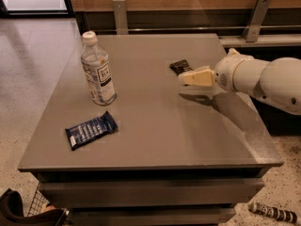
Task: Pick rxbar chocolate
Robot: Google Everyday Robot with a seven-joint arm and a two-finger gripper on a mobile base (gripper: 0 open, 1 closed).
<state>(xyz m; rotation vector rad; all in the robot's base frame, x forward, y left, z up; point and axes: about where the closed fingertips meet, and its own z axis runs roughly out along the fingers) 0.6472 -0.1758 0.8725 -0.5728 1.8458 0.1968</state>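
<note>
Three things are on the desk [155,145]. The bottle [98,69] stands upright on the left part, toward the back. A wrapped bar [91,130] lies flat in front of the bottle, near the front left edge. The rxbar chocolate [179,67] lies flat on the right part, toward the back. The gripper [184,78] is above the desk on the right side, points left, and is just in front of the rxbar chocolate.

Small black rxbar chocolate [179,66], flat on table [155,131] far-R side, just behind pincer [185,78] tip.

High front view, angled down over table [155,131], gripper [184,77] mid-right
</note>
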